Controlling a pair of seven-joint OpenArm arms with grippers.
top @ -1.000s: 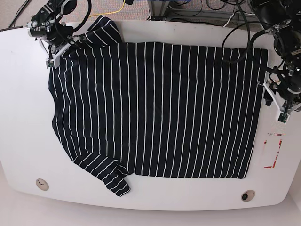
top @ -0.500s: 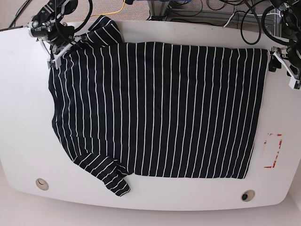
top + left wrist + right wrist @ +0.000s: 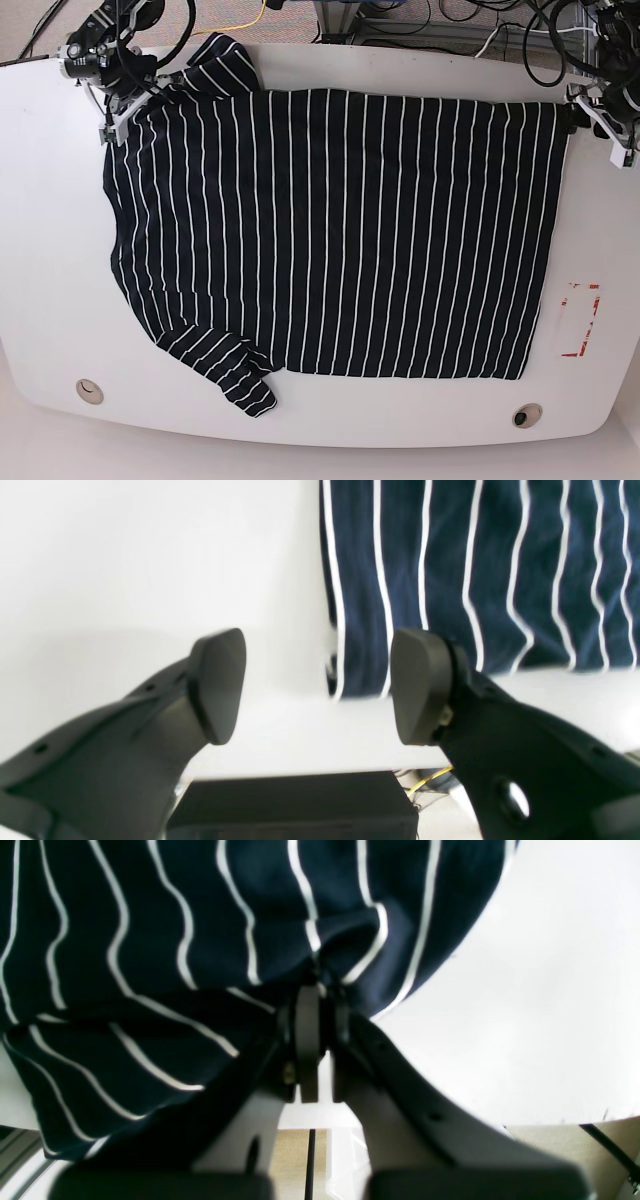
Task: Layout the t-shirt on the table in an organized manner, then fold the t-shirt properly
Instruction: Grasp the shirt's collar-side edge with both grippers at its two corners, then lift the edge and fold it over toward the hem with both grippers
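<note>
The black t-shirt (image 3: pixel 330 230) with thin white stripes lies spread flat on the white table (image 3: pixel 50 250). One sleeve points to the far left and the other to the near left. My right gripper (image 3: pixel 122 112) is shut on the t-shirt's far-left shoulder. The right wrist view shows bunched t-shirt (image 3: pixel 200 915) fabric pinched at that gripper (image 3: pixel 312 995). At the far-right hem corner, my left gripper (image 3: pixel 592 125) is open. In the left wrist view its fingers (image 3: pixel 217 685) straddle the corner of the t-shirt (image 3: pixel 450 580), and this gripper (image 3: pixel 320 687) holds nothing.
A small red outline mark (image 3: pixel 581 320) sits on the table right of the hem. Two round holes (image 3: pixel 89 391) (image 3: pixel 527 414) lie near the front edge. Cables (image 3: pixel 400 20) hang just beyond the far edge.
My left gripper has moved from the middle of the right hem edge up to the far-right hem corner. The right gripper has stayed shut on the shoulder.
</note>
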